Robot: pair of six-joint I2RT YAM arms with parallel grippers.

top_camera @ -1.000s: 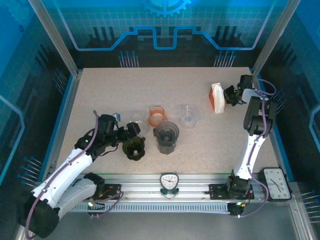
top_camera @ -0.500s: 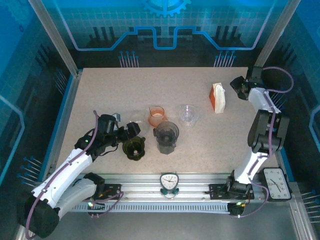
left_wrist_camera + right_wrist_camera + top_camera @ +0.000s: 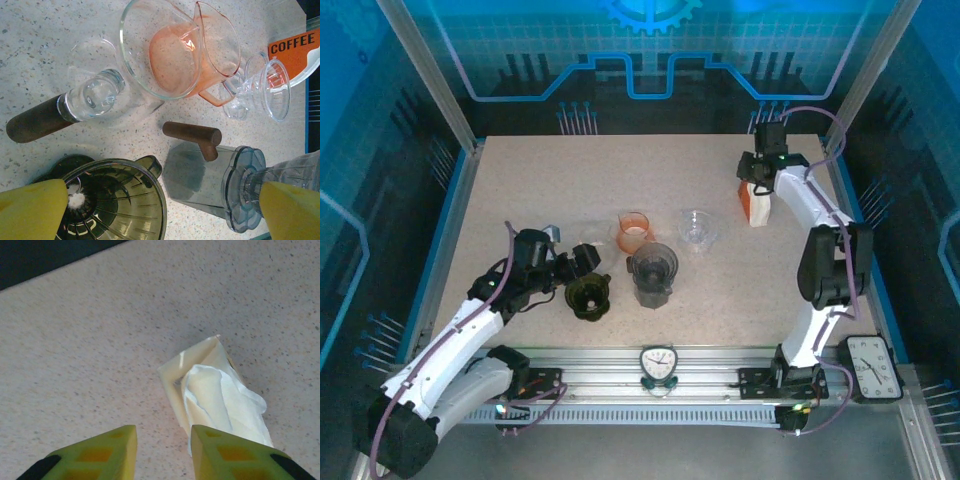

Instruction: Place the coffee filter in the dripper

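Top view: right gripper (image 3: 757, 172) is held over the far right of the table (image 3: 520, 190), just above the filter box (image 3: 754, 204).

Right wrist view: right gripper (image 3: 164, 452) is seen with jaws parted a little. Bare tabletop shows in the gap and nothing is gripped. The filter box (image 3: 172, 377) lies just ahead of one yellow fingertip (image 3: 225, 460). Its top is open, with white filters (image 3: 220, 400) bunched inside and spilling past the edge. Whether that fingertip touches the paper cannot be told from this angle.

Top view: left gripper (image 3: 582, 262) is set low, near-left of centre, just beside the dark dripper (image 3: 588, 297). The filters are well apart from it, across the table.

Left wrist view: left gripper (image 3: 160, 212) is spread wide, with nothing clasped. One fingertip (image 3: 32, 210) overlaps the rim of the dark dripper (image 3: 120, 200); the other overlaps a grey vessel (image 3: 215, 175) with a brown handle. The dripper's ribbed inner wall is visible down to the hole.

Other glassware is noted in a loose cluster at mid-table:
- Orange jug (image 3: 634, 231), behind the grey vessel (image 3: 652, 272).
- Clear cone (image 3: 695, 228), to the right of the jug.
- Glass carafe (image 3: 100, 90), with a dark brown handle, beside the jug (best seen from the left wrist).

A box marked COFFEE (image 3: 295, 50) is caught at the frame edge.
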